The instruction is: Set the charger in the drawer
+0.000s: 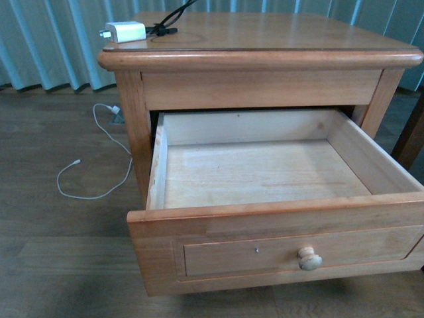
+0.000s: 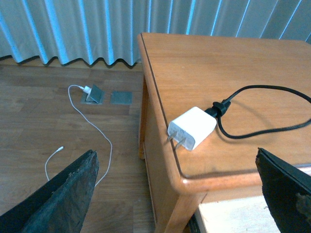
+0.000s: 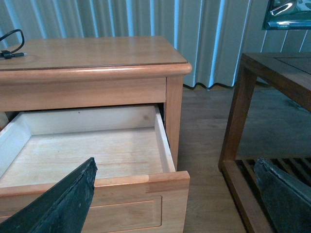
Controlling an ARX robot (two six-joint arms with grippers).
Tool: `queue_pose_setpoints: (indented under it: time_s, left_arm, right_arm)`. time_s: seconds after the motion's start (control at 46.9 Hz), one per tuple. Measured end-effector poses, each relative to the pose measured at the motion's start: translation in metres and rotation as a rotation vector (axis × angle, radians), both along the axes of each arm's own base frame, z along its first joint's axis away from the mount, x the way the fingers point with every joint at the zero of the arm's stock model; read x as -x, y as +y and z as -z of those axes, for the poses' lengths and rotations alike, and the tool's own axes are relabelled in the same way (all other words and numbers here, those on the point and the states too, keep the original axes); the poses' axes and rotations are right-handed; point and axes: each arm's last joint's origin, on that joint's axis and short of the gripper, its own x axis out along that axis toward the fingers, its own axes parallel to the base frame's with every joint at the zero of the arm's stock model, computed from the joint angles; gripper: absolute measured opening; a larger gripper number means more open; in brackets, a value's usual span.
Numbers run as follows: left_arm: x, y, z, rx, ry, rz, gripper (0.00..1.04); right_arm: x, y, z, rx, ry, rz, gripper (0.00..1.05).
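Far left, a long white cable [image 1: 99,180] lay loose on the floor; that was not your piece. The charger [image 1: 124,30] sat on the counter [image 1: 278,41] at its front left corner, close to the edge. It lay flat, with its prongs turned toward the counter's left edge. Your left hand [image 2: 175,155] hung short of it with the jaws spread wide and nothing in them, and the left wrist view framed the block between the two fingers. A black cable [image 1: 173,16] ran from the charger's right end and looped off across the counter toward the rear.

I judged the block light, hard and smooth-sided, so it was likely to skid on the wood if you pinched it off-centre. The best hold looked to be across its two long sides at mid-body, clear of the prongs and of the cable plug. The cable seemed limp. It would trail behind and could tug the block or drape over the drawer front.

Lower and to the right, the drawer [image 1: 397,177] stood pulled well out, with nothing showing inside and its knob [image 1: 309,259] on the front panel. Your right hand [image 3: 175,165] hung near the drawer's right front corner, jaws wide and empty. Further right, a dark wooden table [image 3: 272,68] stood apart from the stand.
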Motion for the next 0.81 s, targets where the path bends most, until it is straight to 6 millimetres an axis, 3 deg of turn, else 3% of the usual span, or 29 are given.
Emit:
queue_pose_setpoints:
  time_s: [0.17, 0.383, 0.682, 0.809]
  left_arm:
    - [-0.052, -0.016, 0.007, -0.031, 0.032, 0.112, 0.99]
    - [-0.089, -0.032, 0.023, -0.078, 0.078, 0.153, 0.99]
    - [-0.108, -0.037, 0.043, -0.087, 0.119, 0.14, 0.99]
    - [-0.108, -0.04, 0.046, -0.099, 0.13, 0.144, 0.85]
  right_arm:
    - [0.0, 0.0, 0.0, 0.0, 0.0, 0.0, 0.96]
    - [0.0, 0.0, 0.0, 0.0, 0.0, 0.0, 0.96]
    - [0.0, 0.0, 0.0, 0.0, 0.0, 0.0, 0.96]
    - [0.0, 0.0, 0.0, 0.0, 0.0, 0.0, 0.96]
